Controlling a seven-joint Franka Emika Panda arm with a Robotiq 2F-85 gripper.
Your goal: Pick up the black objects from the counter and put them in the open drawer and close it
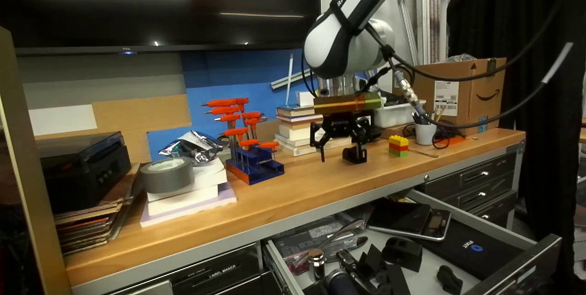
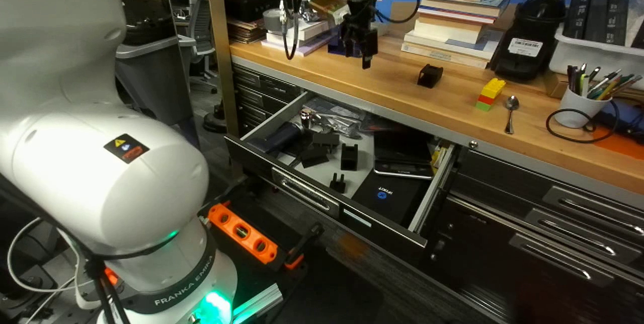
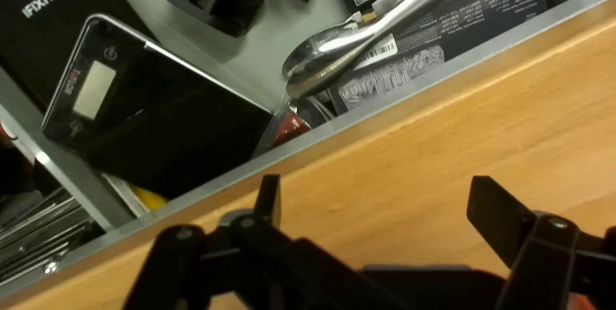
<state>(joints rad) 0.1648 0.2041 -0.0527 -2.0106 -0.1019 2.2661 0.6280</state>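
In the wrist view we see the gripper point(image 3: 375, 189) spread wide, one finger at lower centre and the other at lower right, with the wood of the counter point(image 2: 453, 100) between them and nothing in its grasp. In an exterior view it hangs, tips down, in the upper middle of the frame, above the counter. To its right there, we find a hollow black block point(image 2: 430, 76) resting on the counter, apart from the gripper. Farther right we note a yellow, red and green toy-brick stack point(image 2: 489, 94), a metal spoon point(image 2: 511, 104) and a white cup point(image 2: 578, 105) holding pens point(image 2: 584, 83); a stack of books point(image 2: 448, 29) stands at upper right. The drawer point(image 2: 366, 155) is pulled out at the centre of the frame. In it we see a second black block point(image 2: 349, 157), a small pronged black piece point(image 2: 338, 184) nearer the drawer's front, and, on its right side, a kitchen scale point(image 2: 402, 153) overlapping a black iFixit case point(image 2: 387, 200). In an exterior view, left of centre, we make out red-handled hex keys point(image 1: 236, 132) in a blue rack point(image 1: 268, 173) and, farther left, a roll of duct tape point(image 1: 167, 178).
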